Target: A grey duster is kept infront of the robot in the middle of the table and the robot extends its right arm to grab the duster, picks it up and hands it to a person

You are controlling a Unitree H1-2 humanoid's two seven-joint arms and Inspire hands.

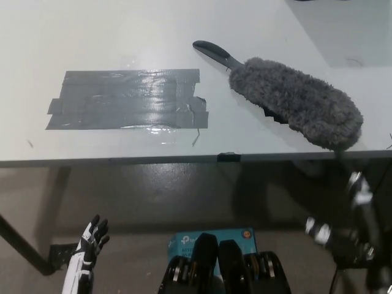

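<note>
A fluffy grey duster point(297, 101) lies on the white table point(122, 30) at the right. Its black handle point(215, 53) points up and to the left, and its far end reaches the table's front edge. My black right hand point(343, 242) hangs below the table edge at the lower right, under the duster's end and not touching it. It is blurred and partly cut off by the picture edge. My white left hand point(90, 242) rests low at the lower left, fingers spread and holding nothing.
A large patch of grey tape point(128, 99) is stuck on the table left of the duster. The table's front edge point(122, 160) runs across the middle of the picture. A blue box point(211, 236) lies on the floor below, and a dark table leg point(24, 248) slants at the left.
</note>
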